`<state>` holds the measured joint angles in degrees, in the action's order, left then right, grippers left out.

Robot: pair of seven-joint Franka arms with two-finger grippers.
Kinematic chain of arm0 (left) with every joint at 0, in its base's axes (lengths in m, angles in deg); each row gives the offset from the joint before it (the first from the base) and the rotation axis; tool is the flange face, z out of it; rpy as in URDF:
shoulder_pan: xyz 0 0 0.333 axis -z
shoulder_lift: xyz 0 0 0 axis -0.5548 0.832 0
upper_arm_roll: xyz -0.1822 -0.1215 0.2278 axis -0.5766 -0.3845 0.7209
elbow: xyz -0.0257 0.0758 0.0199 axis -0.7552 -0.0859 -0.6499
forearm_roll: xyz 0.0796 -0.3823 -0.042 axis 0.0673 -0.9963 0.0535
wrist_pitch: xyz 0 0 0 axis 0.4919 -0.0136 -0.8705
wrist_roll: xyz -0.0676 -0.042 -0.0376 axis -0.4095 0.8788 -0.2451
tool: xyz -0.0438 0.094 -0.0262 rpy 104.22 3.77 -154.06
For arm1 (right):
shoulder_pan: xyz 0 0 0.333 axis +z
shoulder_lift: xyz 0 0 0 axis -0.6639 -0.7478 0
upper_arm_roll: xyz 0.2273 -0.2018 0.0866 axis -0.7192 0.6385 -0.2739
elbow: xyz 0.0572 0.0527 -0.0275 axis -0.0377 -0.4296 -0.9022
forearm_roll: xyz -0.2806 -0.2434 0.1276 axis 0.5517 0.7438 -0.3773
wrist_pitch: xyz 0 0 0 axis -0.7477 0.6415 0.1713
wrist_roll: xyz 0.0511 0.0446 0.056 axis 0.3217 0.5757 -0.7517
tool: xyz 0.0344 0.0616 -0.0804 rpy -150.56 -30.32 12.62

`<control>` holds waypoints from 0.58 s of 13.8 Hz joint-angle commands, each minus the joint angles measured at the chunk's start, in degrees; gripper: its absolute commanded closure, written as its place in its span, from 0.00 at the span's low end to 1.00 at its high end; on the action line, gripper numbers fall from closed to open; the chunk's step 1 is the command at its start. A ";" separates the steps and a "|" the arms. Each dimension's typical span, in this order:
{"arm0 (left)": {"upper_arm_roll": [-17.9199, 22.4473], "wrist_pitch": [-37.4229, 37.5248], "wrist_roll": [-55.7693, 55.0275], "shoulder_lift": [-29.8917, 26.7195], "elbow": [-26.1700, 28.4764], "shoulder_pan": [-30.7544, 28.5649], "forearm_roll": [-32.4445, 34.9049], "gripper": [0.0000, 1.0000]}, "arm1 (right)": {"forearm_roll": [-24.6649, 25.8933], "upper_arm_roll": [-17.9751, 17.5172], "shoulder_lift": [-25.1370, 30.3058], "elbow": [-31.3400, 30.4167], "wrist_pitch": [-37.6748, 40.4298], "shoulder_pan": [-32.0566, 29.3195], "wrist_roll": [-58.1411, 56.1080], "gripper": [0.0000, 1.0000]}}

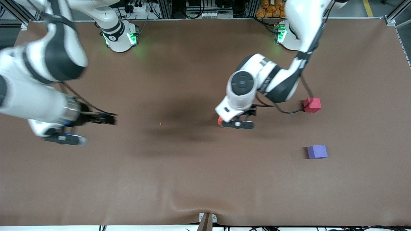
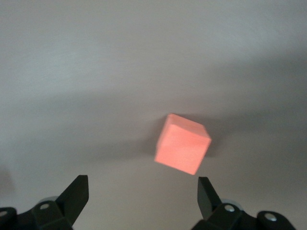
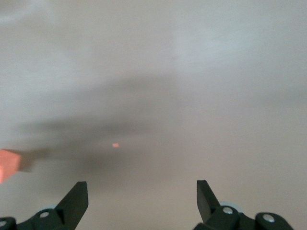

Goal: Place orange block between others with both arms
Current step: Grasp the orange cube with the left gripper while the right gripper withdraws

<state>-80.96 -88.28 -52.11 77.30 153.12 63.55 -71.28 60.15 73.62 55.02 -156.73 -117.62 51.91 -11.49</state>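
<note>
Three small cubes lie on the brown tabletop (image 1: pixel 179 179): the orange block (image 1: pixel 220 121) near the middle, mostly hidden under the left arm's wrist, and the red-pink cube (image 1: pixel 312 105) and purple cube (image 1: pixel 317 151) toward the left arm's end, the purple one nearer the front edge, with a bare gap between them. The left gripper (image 2: pixel 143 194) hangs over the orange block with its fingers spread wide and nothing in them; the block sits just ahead of the fingertips, turned corner-on to them. The right gripper (image 3: pixel 142 195) hovers over the right arm's end of the table, likewise released and empty, and is moving quickly. That matte block looks like foam, so it is probably light, slightly soft and grippy; taking it across two flat opposite faces, with the wrist turned to square up, seems safest. From the front only an orange sliver shows, while the left wrist view gives the whole block, and the right wrist view catches just its edge (image 3: pixel 9 164) plus a tiny orange speck (image 3: pixel 115 144) on the cloth.
</note>
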 commanded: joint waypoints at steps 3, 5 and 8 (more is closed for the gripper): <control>0.39 -4.01 14.15 2.78 -1.79 0.56 1.43 0.00 | 3.86 -1.51 7.47 -2.53 3.47 -7.13 -6.36 0.00; 0.22 -5.60 14.24 4.53 -1.44 0.73 1.43 0.00 | 3.95 -1.51 8.97 -2.53 6.02 -9.51 -8.91 0.00; 0.13 -7.36 12.76 6.64 -1.17 1.69 0.91 0.00 | 4.56 -1.51 11.25 -2.79 7.51 -11.19 -12.16 0.00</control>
<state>-80.69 -94.35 -38.68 82.15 152.80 64.33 -70.92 63.03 73.53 63.39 -157.25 -110.97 42.14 -21.59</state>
